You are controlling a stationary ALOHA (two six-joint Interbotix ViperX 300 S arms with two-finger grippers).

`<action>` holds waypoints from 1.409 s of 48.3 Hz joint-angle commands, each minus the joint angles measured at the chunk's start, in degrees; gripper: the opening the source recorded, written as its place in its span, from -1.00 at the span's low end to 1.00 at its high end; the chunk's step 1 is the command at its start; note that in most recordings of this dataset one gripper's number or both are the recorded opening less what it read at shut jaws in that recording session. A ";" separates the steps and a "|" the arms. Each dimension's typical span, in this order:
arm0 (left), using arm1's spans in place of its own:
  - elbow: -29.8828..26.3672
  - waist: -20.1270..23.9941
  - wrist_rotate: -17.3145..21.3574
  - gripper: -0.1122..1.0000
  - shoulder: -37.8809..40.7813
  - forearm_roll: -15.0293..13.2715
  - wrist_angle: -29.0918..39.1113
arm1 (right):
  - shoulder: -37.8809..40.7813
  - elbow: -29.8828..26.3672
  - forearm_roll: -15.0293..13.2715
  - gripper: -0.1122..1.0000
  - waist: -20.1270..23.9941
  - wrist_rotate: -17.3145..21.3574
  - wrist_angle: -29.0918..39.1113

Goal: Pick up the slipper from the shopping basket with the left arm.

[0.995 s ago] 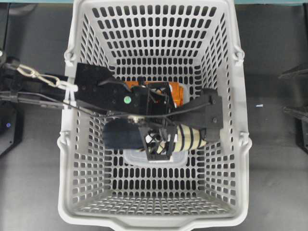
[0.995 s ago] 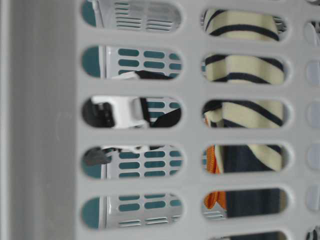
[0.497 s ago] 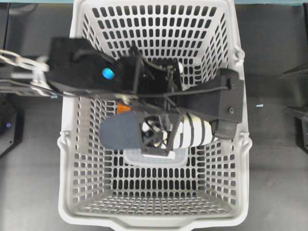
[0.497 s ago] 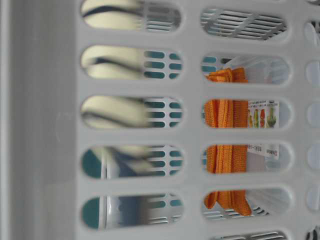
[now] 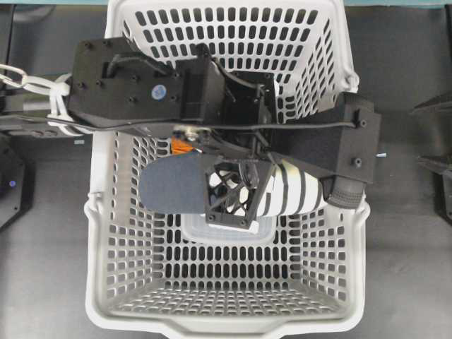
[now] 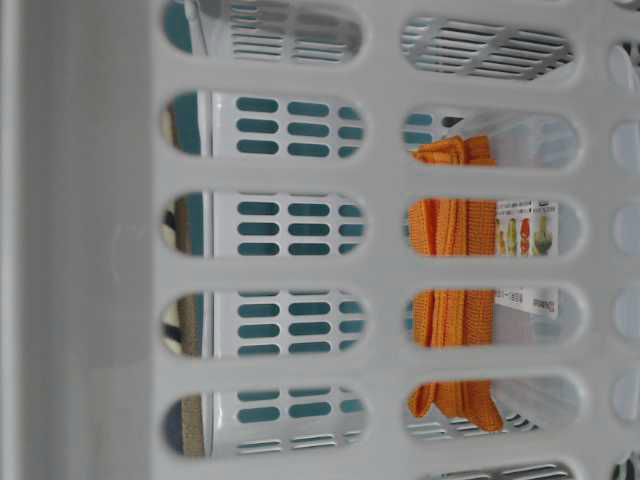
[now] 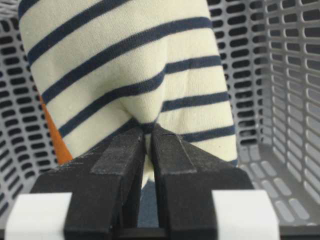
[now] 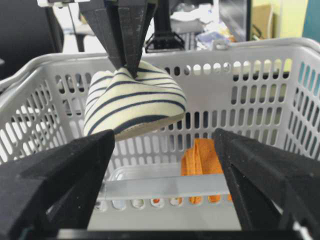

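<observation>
My left gripper (image 5: 233, 199) is shut on the slipper (image 5: 296, 194), pinching a fold of its cream, navy-striped upper. The slipper hangs sideways above the middle of the shopping basket (image 5: 226, 326), with its plain navy heel end (image 5: 169, 187) to the left. In the left wrist view the fingertips (image 7: 135, 137) are closed on the striped fabric (image 7: 125, 65). In the right wrist view the slipper (image 8: 135, 100) hangs at about rim height of the basket (image 8: 250, 90). My right gripper (image 8: 164, 137) is open and empty, outside the basket wall.
A folded orange cloth (image 8: 200, 160) and a small clear lidded container (image 5: 226, 233) lie on the basket floor below the slipper. The cloth also shows through the wall holes in the table-level view (image 6: 450, 250). The dark table surrounds the basket.
My left gripper has risen with the slipper, up off the basket floor. The slipper has almost left the table-level view, uncovering the orange cloth and container.
</observation>
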 commanded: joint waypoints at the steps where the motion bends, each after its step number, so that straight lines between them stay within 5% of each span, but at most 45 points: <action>1: -0.79 -0.26 0.00 -0.73 -1.14 0.18 0.18 | 0.35 -0.35 0.26 0.60 -0.18 0.18 -0.62; 68: 1.32 -0.70 0.09 -0.73 -1.32 0.18 0.18 | 0.26 0.35 0.18 0.60 -0.09 2.20 -0.88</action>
